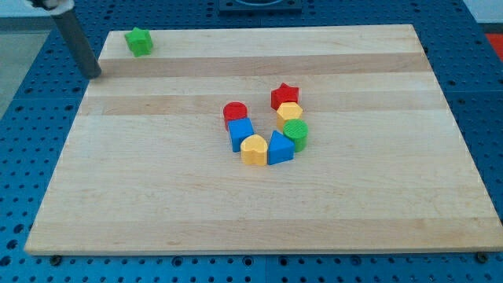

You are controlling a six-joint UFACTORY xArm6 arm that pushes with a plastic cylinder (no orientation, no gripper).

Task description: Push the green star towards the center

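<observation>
The green star (139, 41) sits at the board's top left corner. My tip (93, 75) is at the board's left edge, to the left of and a little below the green star, apart from it. Near the middle lies a cluster: a red cylinder (234, 113), a blue block (240, 133), a yellow block (254, 148), a blue block (280, 147), a green cylinder (296, 133), a yellow block (289, 113) and a red star (285, 95).
The wooden board (157, 204) lies on a blue perforated table (16, 141). The cluster forms a U shape open towards the view's top.
</observation>
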